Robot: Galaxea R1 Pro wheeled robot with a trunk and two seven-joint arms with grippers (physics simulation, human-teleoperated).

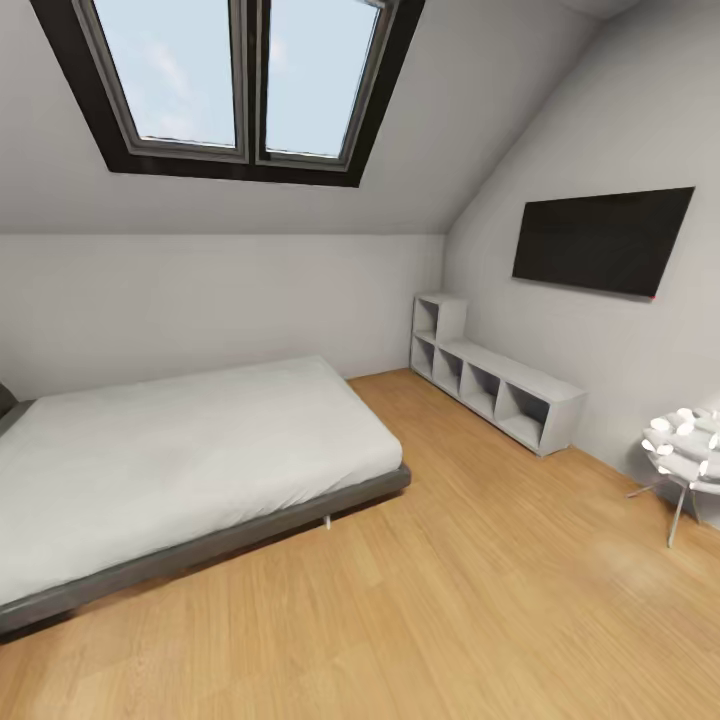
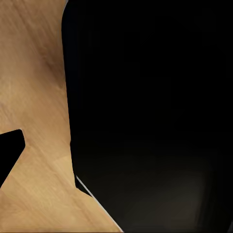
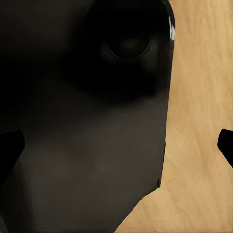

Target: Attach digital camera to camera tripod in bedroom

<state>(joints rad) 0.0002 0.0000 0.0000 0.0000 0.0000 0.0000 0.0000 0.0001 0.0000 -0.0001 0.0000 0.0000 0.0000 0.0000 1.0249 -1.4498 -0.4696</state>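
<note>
Head view looks over the bedroom: a low grey bed [image 1: 180,460] at left on the wood floor [image 1: 480,600], a skylight [image 1: 235,80] above, a shelf unit [image 1: 495,385] and black screen [image 1: 603,240] on the right wall. Both wrist views show dark robot body [image 2: 155,121] over floor; whether either gripper is clenched or released cannot be told.

pale grey bed [image 1: 180,450], light wood floor [image 1: 480,600], black wall screen [image 1: 603,240], grey shelf unit [image 1: 495,375].

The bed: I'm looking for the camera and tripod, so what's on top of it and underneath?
On top of the bed lies just a smooth pale cover. Underneath, a thin leg and shadow show; the rest is hidden by the dark frame.
</note>
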